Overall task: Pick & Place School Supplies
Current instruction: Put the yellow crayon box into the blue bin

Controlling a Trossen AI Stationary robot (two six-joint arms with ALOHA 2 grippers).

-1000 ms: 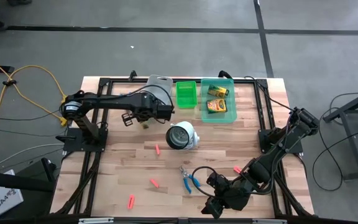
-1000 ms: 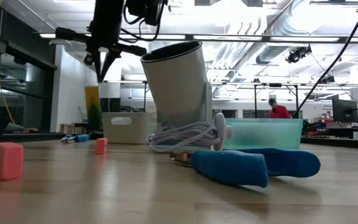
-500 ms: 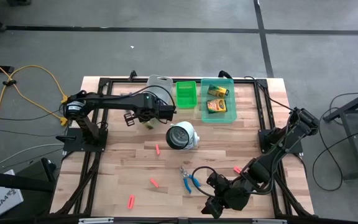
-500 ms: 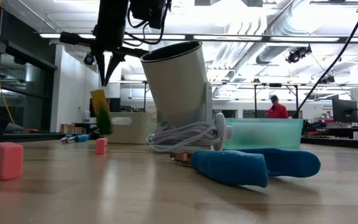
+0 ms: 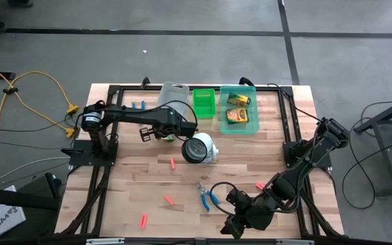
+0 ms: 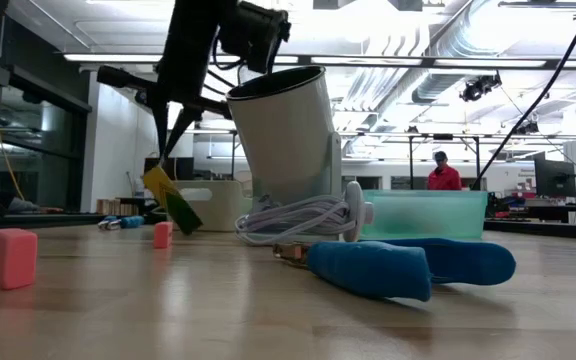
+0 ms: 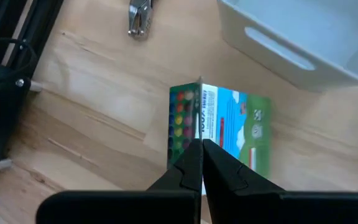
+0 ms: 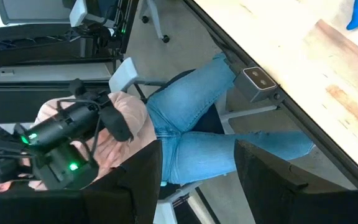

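Pale butcher-block table (image 5: 135, 197) fills the frame's centre. At upper centre the left gripper (image 5: 167, 133) hangs with jaws pressed together on a tilted green-and-yellow cardboard crayon box (image 6: 171, 199) beside the grey plastic bin (image 5: 173, 91). At lower right the right gripper (image 5: 233, 226) waits, jaws partly open, near blue-handled scissors (image 5: 208, 196).

— Where's the crayon box (image 5: 169, 135)?
— Just left of centre in the high view, left of the round object (image 5: 199, 148), below the leftmost bin (image 5: 173, 92).
— And the scissors (image 5: 207, 197)?
— Lower centre, stubs (image 5: 169, 199) to their left.
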